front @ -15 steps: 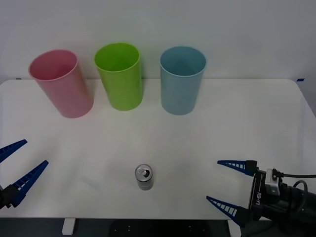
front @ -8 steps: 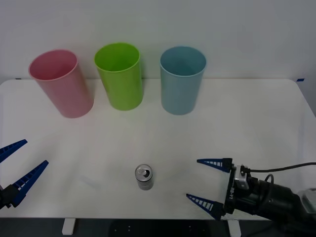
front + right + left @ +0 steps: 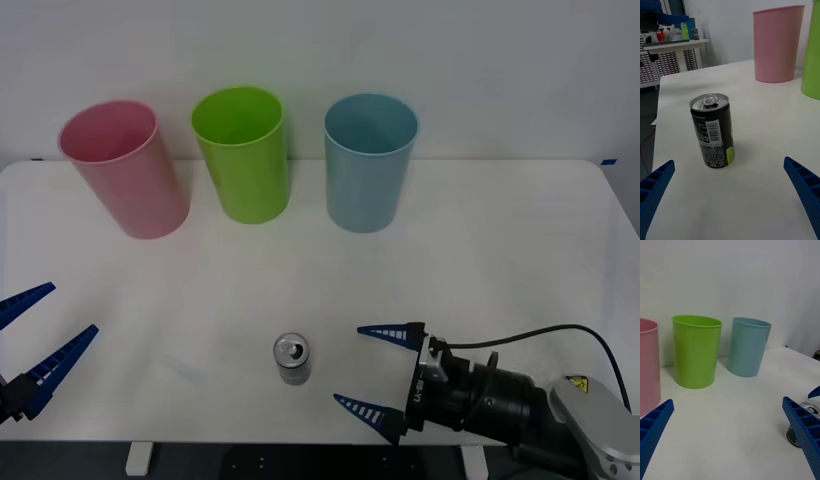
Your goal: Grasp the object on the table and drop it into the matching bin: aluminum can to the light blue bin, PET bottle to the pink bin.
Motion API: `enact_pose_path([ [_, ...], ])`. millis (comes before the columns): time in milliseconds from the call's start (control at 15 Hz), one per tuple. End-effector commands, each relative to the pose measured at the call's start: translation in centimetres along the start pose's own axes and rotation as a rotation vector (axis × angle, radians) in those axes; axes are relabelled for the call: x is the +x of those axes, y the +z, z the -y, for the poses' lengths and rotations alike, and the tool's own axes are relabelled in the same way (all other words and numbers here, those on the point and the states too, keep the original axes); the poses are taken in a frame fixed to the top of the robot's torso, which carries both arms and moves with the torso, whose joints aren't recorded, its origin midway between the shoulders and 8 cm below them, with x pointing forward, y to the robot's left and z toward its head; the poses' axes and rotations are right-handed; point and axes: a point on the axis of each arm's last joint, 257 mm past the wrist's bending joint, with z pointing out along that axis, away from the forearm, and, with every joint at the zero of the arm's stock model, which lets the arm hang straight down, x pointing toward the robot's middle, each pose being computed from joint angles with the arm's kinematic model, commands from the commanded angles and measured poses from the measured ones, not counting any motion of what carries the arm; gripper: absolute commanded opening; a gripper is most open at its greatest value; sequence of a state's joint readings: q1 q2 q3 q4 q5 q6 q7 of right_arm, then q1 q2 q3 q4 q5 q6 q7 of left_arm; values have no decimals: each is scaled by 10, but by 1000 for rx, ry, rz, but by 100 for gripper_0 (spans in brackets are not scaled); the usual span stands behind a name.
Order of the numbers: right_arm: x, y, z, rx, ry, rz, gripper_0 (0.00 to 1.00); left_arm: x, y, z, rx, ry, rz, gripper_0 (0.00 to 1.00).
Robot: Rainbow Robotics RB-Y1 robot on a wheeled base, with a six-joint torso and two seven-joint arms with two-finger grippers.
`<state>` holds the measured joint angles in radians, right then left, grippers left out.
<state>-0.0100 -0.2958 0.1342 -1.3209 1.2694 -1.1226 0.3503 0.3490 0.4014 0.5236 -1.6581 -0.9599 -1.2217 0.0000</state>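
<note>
The small black aluminum can (image 3: 292,359) stands upright, pull-tab up, on the smooth white table (image 3: 480,250) at the six o'clock edge, the wide-open, empty right gripper (image 3: 378,369) at its three o'clock.

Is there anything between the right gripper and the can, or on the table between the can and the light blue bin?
Nothing visible. The right gripper, open, faces the can across bare table. The stretch from the can to the light blue bin is bare too; the green bin stands beside that path.
</note>
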Motion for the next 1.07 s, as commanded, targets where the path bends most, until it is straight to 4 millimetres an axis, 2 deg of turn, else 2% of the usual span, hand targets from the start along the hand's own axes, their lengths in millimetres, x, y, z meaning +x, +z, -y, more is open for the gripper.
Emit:
enact_pose_path([
  [67,-2,17,-8,-14,-13,3,100,0,0,0,0,0,0,100],
  [333,1,49,-13,-31,2,12,100,0,0,0,0,0,0,100],
  [667,9,72,-11,-32,-5,-8,100,0,0,0,0,0,0,100],
  [1067,11,97,-5,-27,-17,-14,100,0,0,0,0,0,0,100],
])
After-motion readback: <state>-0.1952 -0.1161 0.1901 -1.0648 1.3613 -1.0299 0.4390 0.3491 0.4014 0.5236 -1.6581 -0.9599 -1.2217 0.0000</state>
